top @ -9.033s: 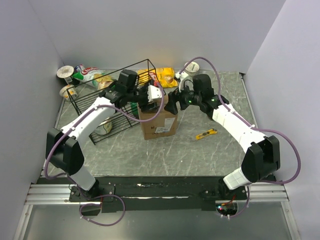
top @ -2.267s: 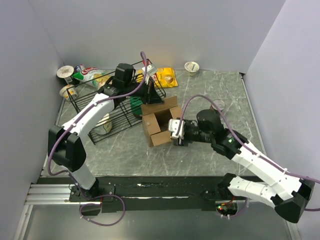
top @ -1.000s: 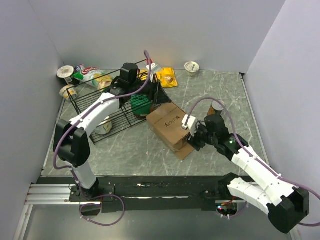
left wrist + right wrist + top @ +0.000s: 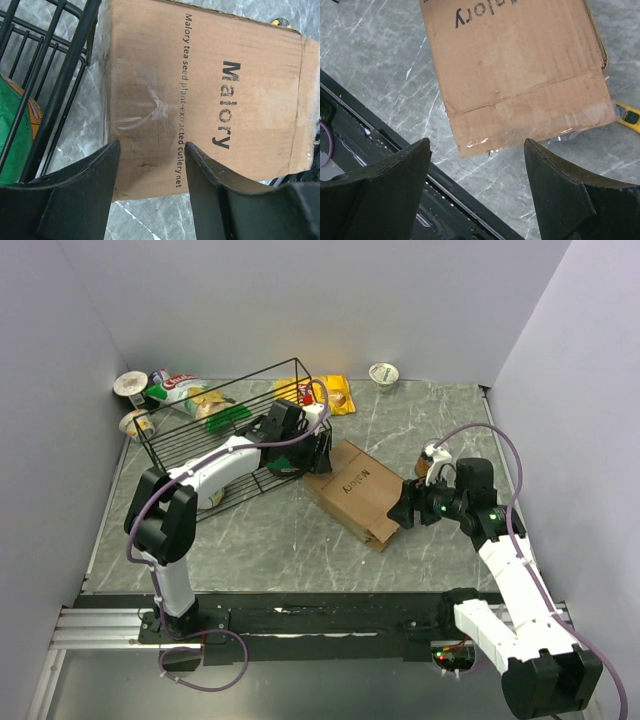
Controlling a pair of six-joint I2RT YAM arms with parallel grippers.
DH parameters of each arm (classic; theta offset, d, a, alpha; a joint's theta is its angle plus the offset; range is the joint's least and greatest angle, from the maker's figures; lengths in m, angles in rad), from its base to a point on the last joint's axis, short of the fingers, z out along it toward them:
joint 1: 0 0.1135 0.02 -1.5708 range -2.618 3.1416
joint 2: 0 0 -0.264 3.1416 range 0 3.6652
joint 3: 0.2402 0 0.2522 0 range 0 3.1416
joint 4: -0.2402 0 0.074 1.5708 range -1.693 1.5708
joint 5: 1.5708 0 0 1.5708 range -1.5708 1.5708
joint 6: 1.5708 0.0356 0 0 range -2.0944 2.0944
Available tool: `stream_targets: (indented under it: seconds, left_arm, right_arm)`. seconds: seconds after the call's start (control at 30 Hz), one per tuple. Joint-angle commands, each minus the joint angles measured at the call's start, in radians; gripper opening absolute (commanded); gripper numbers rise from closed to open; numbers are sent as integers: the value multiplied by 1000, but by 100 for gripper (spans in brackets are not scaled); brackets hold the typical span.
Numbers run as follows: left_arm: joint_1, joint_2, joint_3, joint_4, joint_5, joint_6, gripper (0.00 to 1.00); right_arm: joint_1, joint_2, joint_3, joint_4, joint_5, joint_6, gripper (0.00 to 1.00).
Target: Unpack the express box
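Observation:
The express box point(image 4: 358, 490), brown cardboard printed "Malory", lies tipped on its side in the middle of the table, its loose flap end towards the right arm. My left gripper point(image 4: 318, 452) is open and empty at the box's far-left end, by the basket. In the left wrist view the box's printed side point(image 4: 210, 90) fills the space past the open left gripper point(image 4: 152, 192). My right gripper point(image 4: 405, 510) is open and empty at the flap end. In the right wrist view the flap point(image 4: 530, 120) lies just beyond the open right gripper point(image 4: 477, 192).
A black wire basket point(image 4: 200, 435) holding a green packet point(image 4: 15, 135) stands left of the box. Snack bags and cups point(image 4: 150, 390) sit at the back left, a yellow packet point(image 4: 335, 395) and a cup point(image 4: 383, 373) at the back. A yellow utility knife point(image 4: 627, 115) lies beside the flap.
The box stood upright and open, then was tipped onto its side and slid right. My right arm has drawn back to the right. My left gripper has dropped to the box's far end.

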Motion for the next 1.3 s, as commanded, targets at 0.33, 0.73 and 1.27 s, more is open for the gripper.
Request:
stream_targets:
  seconds: [0.33,0.73,1.27]
  left_arm:
    - [13,-35,9,-36,-135,3,64]
    - [10,-10,-36,-26,-170,3,72]
    - [-24,7,-109,-20,-160,50,66]
  right_arm:
    - [-143,100,-33,21,22,191,85]
    - [-209,244,-68,86,-56,242,87]
    - [-214,269,-99,80,-81,207,87]
